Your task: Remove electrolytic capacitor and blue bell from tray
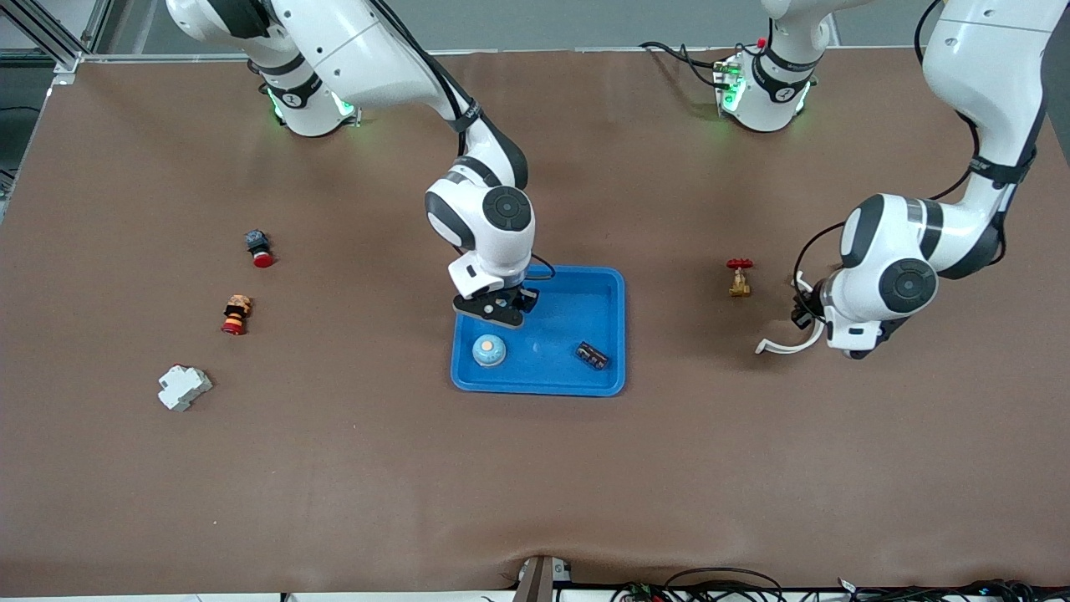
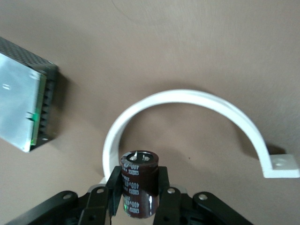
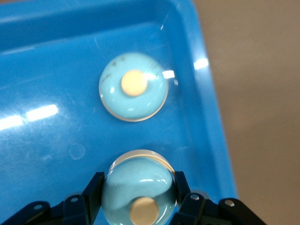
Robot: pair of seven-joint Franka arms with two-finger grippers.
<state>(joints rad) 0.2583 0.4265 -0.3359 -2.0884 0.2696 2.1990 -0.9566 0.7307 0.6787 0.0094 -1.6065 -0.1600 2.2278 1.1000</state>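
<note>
Over the tray (image 1: 606, 284), our right gripper (image 3: 139, 199) pinches one blue bell (image 3: 138, 192) between its fingers, ready to lift out. Our left gripper (image 2: 138, 194) grips an electrolytic capacitor (image 2: 138, 183) above the desk (image 1: 535, 485), clear of the tray.

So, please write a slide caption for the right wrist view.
Right gripper shut on a pale blue dome bell above the bright blue plastic tray, where a second blue bell remains.

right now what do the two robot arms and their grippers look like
Both arms are glossy white rounded shells with dark grey joint bands and round dark caps at the wrists. Black cables run along each, and green lights glow at the bases. The right gripper and the left gripper are black two-finger units on white wrist housings, with flat black fingers and visible screw heads.
</note>
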